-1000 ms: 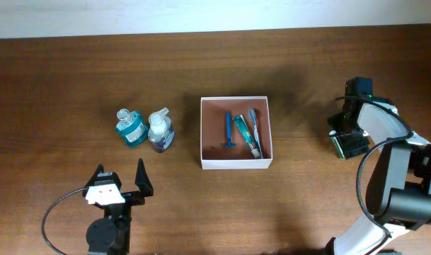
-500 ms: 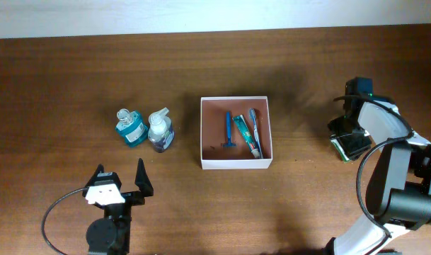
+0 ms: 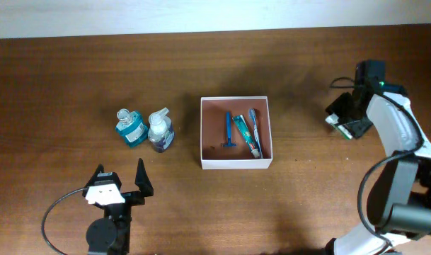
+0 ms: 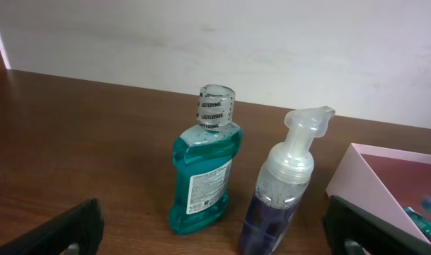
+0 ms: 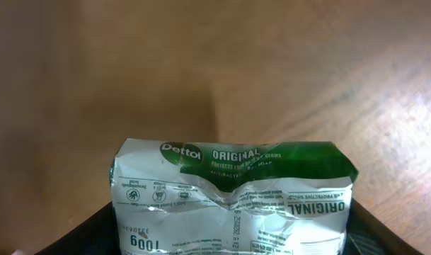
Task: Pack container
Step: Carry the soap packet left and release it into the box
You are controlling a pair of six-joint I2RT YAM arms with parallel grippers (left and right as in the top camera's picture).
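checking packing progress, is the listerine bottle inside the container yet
No, the Listerine bottle stands outside the container, beside the pump bottle on the table.

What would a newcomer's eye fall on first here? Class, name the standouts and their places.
The white container in the middle, already holding a razor, toothpaste and toothbrush, draws the eye first. Just left of it stand a teal mouthwash bottle and a pump bottle. At far right, the right gripper holds a green-and-white soap pack.
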